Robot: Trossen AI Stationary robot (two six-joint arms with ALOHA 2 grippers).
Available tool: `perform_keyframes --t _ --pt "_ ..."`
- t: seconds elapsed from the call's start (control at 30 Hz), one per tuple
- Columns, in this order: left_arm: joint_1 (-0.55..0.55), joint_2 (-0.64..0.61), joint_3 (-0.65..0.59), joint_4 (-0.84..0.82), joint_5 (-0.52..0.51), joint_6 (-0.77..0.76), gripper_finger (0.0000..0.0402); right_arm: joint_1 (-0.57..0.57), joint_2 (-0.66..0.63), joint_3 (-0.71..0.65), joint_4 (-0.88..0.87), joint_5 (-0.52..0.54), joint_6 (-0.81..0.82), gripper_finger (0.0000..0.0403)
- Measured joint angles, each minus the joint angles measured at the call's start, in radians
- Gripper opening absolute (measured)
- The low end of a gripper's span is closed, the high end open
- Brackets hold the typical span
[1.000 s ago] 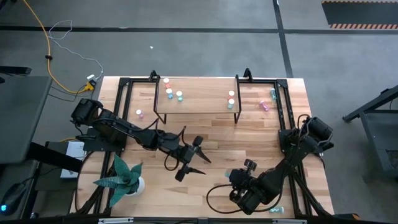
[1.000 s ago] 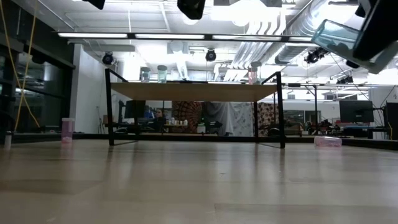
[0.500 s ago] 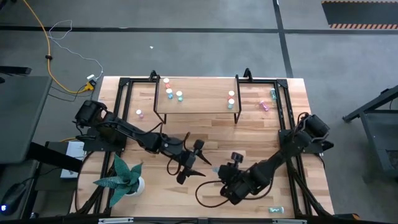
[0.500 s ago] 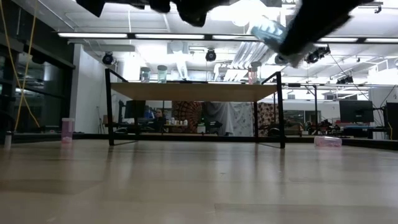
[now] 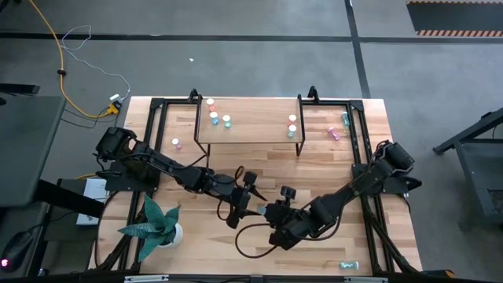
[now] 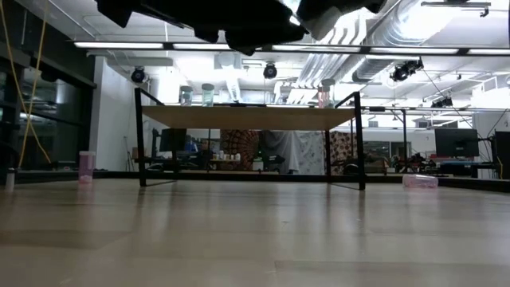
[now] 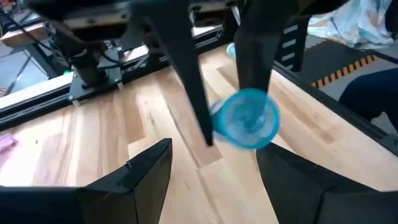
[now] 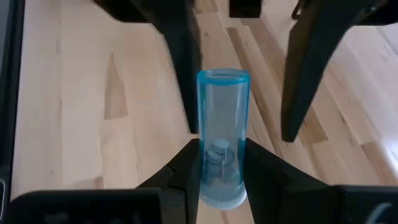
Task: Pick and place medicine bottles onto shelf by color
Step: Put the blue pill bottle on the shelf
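A: While the right gripper [image 8: 221, 163] pinches the small clear-blue plastic medicine bottle [image 8: 222, 130] near its white-capped end, we have its free end pointing between the fingers [image 7: 144, 177] of the left gripper [image 5: 243, 206], which stand wide and empty around it, above mid-table.

B: We judge it light, rigid and slick; pills sit loose inside. We'd take hold across the barrel at mid-length, squarely, so it can't squirt out.

A: Farther off, the low light-wood shelf on thin black legs [image 5: 259, 130] carries other bottles in clusters near each end.
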Motion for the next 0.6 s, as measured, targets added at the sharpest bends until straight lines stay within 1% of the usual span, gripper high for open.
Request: perform_keyframes --t 0.2,0.33,0.6 --pt "-0.003 -0.007 0.000 0.024 0.037 0.000 0.0225 -0.024 0.000 0.001 -0.032 -0.046 0.036 0.0087" --pt "-0.002 -0.007 0.000 0.029 0.037 0.000 0.0225 -0.036 0.000 0.001 -0.064 -0.051 0.070 0.0087" --pt "-0.002 -0.007 0.000 0.041 0.032 -0.026 0.0225 -0.043 0.000 0.001 -0.057 -0.053 0.076 0.0087"
